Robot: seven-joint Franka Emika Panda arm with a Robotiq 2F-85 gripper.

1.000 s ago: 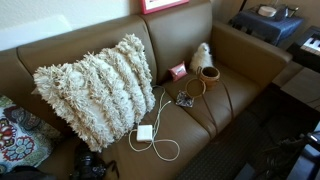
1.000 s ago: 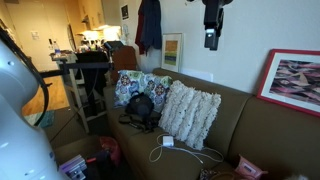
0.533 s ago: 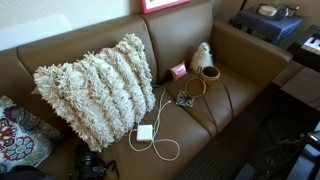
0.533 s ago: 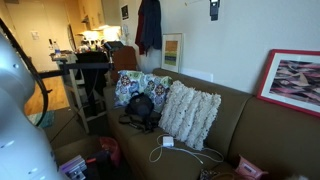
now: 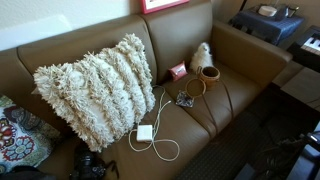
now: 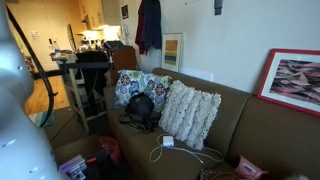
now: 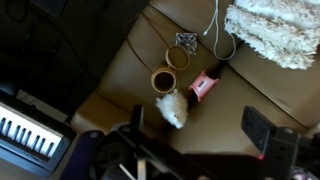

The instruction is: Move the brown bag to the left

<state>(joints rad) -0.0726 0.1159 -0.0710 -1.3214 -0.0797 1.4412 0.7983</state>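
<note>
Gripper (image 7: 200, 123): we are hanging it high over the couch (image 7: 250, 95), fingers spread wide and gripping nothing.
Way to the bag: the brown bag (image 7: 163, 80) is sitting far beneath us on the seat cushion. In the wrist view it is showing just ahead of the fingertips, nearer the finger on that picture's left.
In between: the white plush (image 7: 172, 108) is lying between our fingertips and the bag, close against it.
Axis: the bag is round and standing upright, its dark mouth facing us. The open lid (image 7: 178, 55) is lying flat beyond, so both are lining up away from us.
Further out: the pink box (image 7: 203, 84) is just beside the bag, and the shaggy pillow (image 7: 275, 30) is well apart.
</note>
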